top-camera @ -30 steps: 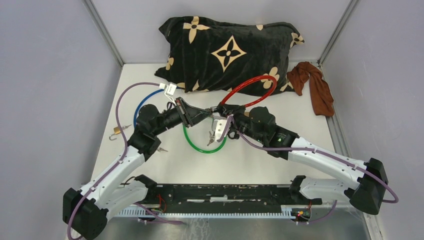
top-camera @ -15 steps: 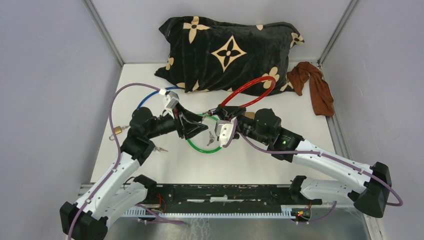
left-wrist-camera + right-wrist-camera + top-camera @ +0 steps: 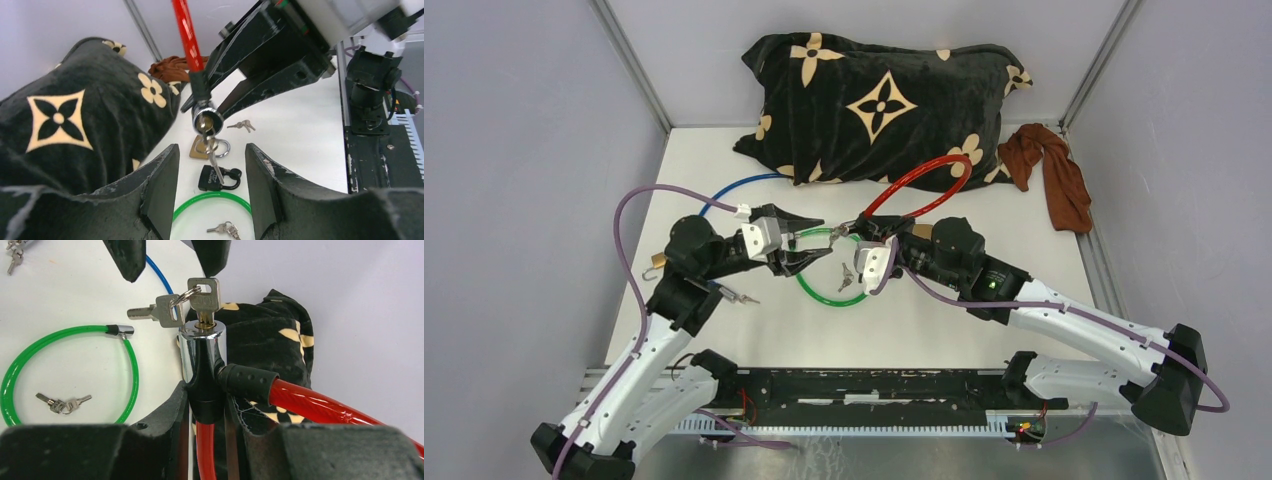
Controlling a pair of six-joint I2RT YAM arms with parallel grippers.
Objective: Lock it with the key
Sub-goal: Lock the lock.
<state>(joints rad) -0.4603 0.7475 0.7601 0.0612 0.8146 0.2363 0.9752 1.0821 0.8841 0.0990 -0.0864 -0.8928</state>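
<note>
The right gripper [image 3: 207, 402] is clamped on the black body of the red cable lock [image 3: 310, 402], just in front of the black pillow [image 3: 265, 335]. The key [image 3: 205, 297] sits in the lock's chrome cylinder [image 3: 200, 350]. The left gripper [image 3: 210, 150] hangs with its jaws spread, its fingertips just beside that key on its left side.
</note>
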